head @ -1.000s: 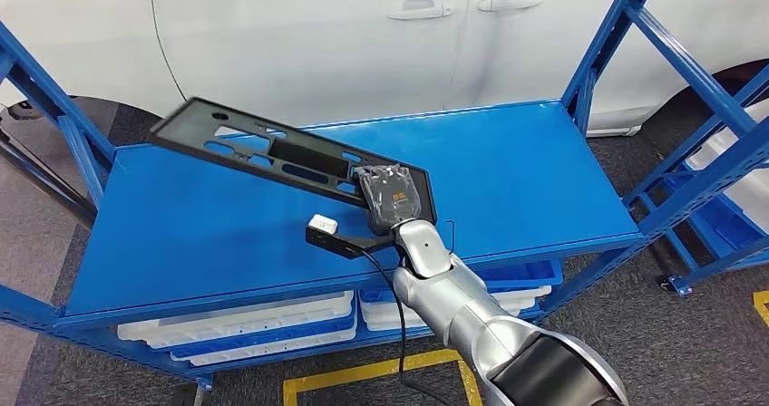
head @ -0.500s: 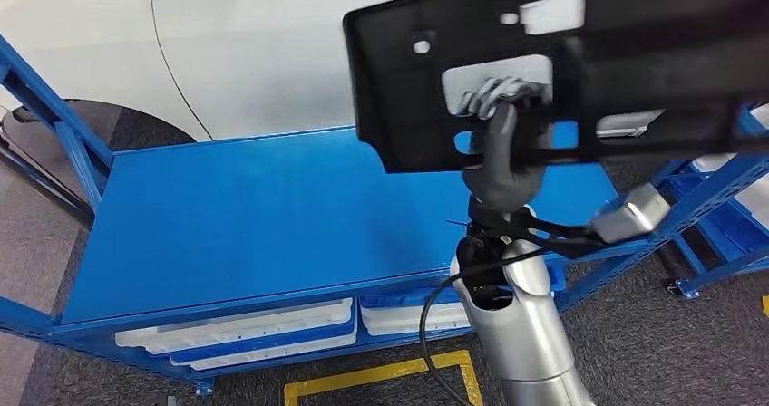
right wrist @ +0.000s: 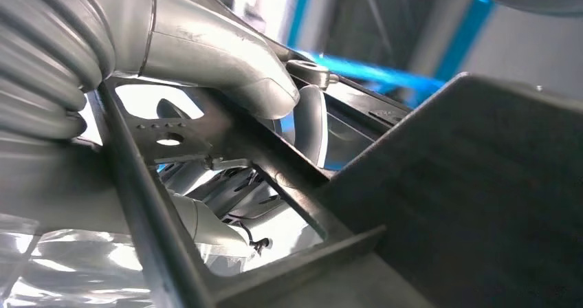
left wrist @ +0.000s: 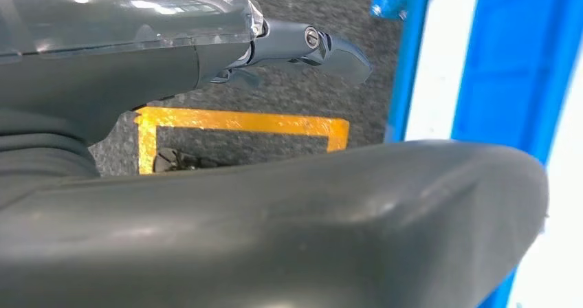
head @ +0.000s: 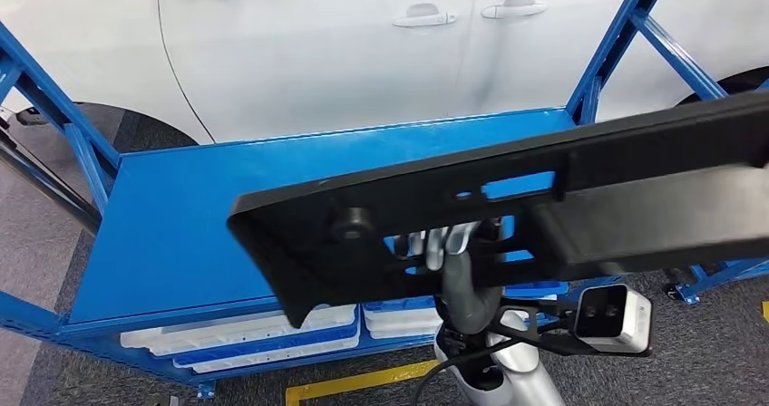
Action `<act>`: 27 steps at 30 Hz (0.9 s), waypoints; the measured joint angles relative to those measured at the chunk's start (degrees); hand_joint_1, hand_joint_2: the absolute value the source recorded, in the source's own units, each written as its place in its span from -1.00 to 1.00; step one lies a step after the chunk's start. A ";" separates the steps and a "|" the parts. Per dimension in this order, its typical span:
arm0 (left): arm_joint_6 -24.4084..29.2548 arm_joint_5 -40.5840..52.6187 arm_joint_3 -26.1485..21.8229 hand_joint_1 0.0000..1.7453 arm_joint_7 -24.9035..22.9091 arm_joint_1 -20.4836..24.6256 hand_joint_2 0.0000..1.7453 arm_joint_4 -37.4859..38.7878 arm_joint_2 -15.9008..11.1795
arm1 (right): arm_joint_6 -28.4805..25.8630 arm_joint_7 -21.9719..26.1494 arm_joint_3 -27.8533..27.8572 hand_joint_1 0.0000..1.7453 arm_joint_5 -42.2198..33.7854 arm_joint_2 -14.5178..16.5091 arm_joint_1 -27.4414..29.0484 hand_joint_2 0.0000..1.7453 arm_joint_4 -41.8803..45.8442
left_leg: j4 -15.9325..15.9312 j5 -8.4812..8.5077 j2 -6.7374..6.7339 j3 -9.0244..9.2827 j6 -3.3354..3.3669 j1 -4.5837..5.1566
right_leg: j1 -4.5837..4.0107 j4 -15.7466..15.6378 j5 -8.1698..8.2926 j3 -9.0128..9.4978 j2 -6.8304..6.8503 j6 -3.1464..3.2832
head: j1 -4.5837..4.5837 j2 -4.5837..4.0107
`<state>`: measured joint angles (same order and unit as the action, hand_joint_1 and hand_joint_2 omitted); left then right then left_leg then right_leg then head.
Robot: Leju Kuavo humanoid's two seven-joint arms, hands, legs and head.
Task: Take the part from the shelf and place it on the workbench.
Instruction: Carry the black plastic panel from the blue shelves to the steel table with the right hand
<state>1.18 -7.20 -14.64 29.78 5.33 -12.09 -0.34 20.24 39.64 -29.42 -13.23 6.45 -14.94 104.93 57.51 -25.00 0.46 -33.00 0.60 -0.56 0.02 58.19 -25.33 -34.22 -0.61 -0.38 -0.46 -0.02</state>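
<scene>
Right hand [head: 451, 247] grips the black part [head: 508, 211] through its cutouts, fingers hooked over a rib. A second ago the part was already held over the blue shelf [head: 181, 225]; now it is lifted higher and tilted, spanning from 7 to 3 o'clock close before the head. Pickup looks done; carrying to the desk remains. Left hand [left wrist: 206, 47] hangs over floor, grasp state unclear.

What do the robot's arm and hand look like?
The right arm is shiny silver metal with a black cable looping beside it. A small white box camera sits at its wrist. The right hand has a grey ribbed cover and a thick grey thumb.
</scene>
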 joint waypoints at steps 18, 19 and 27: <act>1.48 0.66 -1.71 -1.00 0.54 -1.70 -1.00 0.00 -0.64 | -9.89 0.25 -11.87 1.00 17.70 -3.24 0.64 1.00 -10.01 | 5.71 -1.51 -0.15 -6.22 -2.21 -0.33 | 0.05 -1.51 -1.71 3.73 0.52 2.31 | 0.01 0.00; 1.39 0.93 -1.79 -1.00 0.79 -1.73 -1.00 0.00 -0.64 | -11.84 0.23 -12.83 1.00 19.28 -3.39 0.18 1.00 -11.56 | 9.64 -4.33 -0.16 -7.43 -2.43 -0.34 | -0.06 -1.47 -1.16 2.99 0.54 2.49 | 0.01 0.00; 1.28 2.20 -2.27 -1.00 1.54 -1.38 -1.00 0.00 -0.65 | -21.26 0.21 -17.70 1.00 23.68 -3.99 -4.73 1.00 -24.12 | 0.53 -3.91 -0.12 4.56 -1.12 0.20 | -0.98 -0.64 2.59 -1.97 0.61 1.87 | 0.00 0.01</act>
<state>2.46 -5.00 -16.91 31.32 3.95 -12.09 -0.99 -1.02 39.85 -47.12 10.45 2.46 -19.68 80.81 58.04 -28.91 0.34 -28.44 -0.52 -0.36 -0.95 57.55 -22.74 -36.20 0.00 1.50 -0.46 -0.02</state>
